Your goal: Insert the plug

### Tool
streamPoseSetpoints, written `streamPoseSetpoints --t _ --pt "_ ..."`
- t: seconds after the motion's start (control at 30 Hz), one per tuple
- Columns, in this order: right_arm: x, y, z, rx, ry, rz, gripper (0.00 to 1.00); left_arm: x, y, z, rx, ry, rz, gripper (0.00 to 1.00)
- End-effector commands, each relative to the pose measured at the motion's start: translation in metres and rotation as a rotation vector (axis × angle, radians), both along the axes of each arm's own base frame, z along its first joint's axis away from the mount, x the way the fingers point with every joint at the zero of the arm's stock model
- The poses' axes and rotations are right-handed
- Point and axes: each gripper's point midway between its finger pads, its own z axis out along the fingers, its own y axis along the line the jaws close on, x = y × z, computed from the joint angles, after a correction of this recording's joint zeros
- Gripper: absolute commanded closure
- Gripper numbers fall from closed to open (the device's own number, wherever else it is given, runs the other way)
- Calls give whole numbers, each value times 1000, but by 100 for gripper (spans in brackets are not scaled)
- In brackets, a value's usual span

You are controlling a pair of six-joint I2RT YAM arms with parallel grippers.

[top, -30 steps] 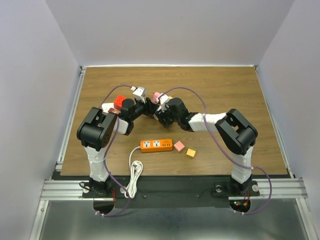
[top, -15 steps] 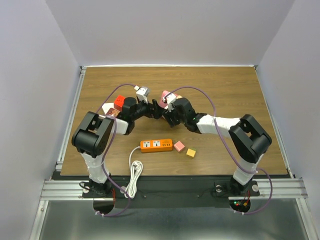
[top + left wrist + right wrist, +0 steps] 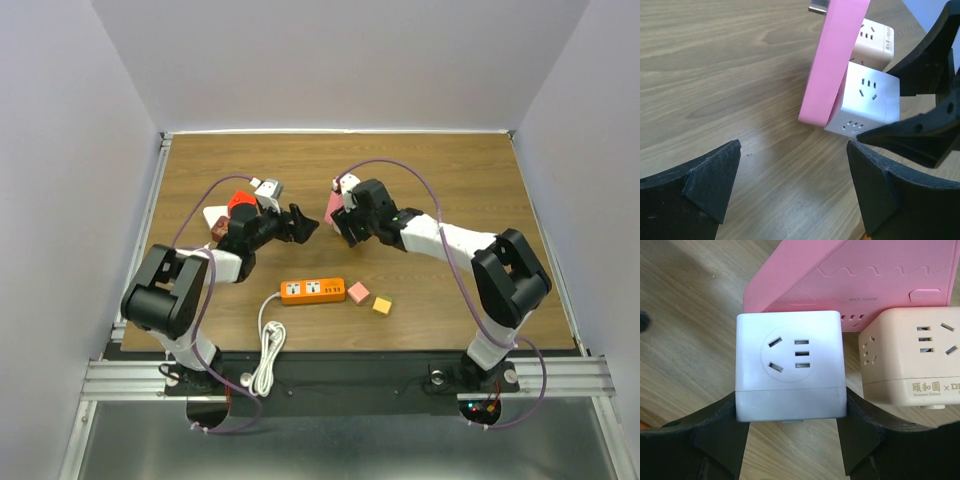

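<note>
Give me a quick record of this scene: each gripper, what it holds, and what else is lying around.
left gripper: open, empty
right gripper: shut on white socket cube
next to that cube: pink adapter, beige socket cube
loose items: orange power strip, pink block, yellow block

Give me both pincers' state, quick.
Left pincer: open, empty.
Right pincer: closed on the white socket cube.
</note>
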Motion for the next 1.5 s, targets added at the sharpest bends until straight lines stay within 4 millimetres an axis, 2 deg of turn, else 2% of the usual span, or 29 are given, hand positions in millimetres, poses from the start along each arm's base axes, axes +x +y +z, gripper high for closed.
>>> streamPoseSetpoints --t 0.0,0.03,0.07,0.13,0.17,0.27,0.37,0.5,0.6,0.73,0.83,0.87,0.97,1.03,1.07,1.13,1.27,1.47 --pt "17 6 49 65 -40 -4 93 2 9 41 -22 -126 39 1" --pt "22 10 60 74 -40 4 92 0 10 48 -27 -141 36 1" --pt "22 10 59 66 -22 -2 92 -2 10 49 -28 -144 34 1" --pt "18 8 48 23 51 4 91 -8 10 55 -34 -156 24 1" --pt "22 11 56 24 49 7 91 -10 11 56 -36 -159 21 1" --pt "24 12 53 -5 100 17 91 -16 13 60 -29 -166 15 1" --pt "23 5 46 -39 154 14 88 -20 17 64 -22 -181 24 1" --pt "24 6 31 -54 234 38 87 -26 19 68 -31 -190 28 1" --pt "30 5 33 -65 253 45 86 -30 21 71 -35 -196 31 1" --pt "33 4 27 -94 298 56 81 -34 24 70 -34 -198 39 1" --pt "40 4 26 -103 299 48 71 -35 24 70 -34 -199 41 1" --pt "43 4 27 -101 293 43 61 -35 24 69 -33 -199 42 1" --pt "46 4 32 -94 283 41 40 -38 26 67 -29 -198 52 1" --pt "48 7 37 -80 272 47 32 -39 27 66 -23 -200 65 1" --pt "50 9 43 -67 262 49 17 -40 27 67 -22 -202 70 1" --pt "51 11 51 -54 247 56 9 -42 26 66 -15 -203 77 1" --pt "53 15 68 -21 208 64 1 -43 24 65 -4 -203 80 1" --pt "46 6 86 12 146 39 0 -48 20 60 14 -195 88 1"
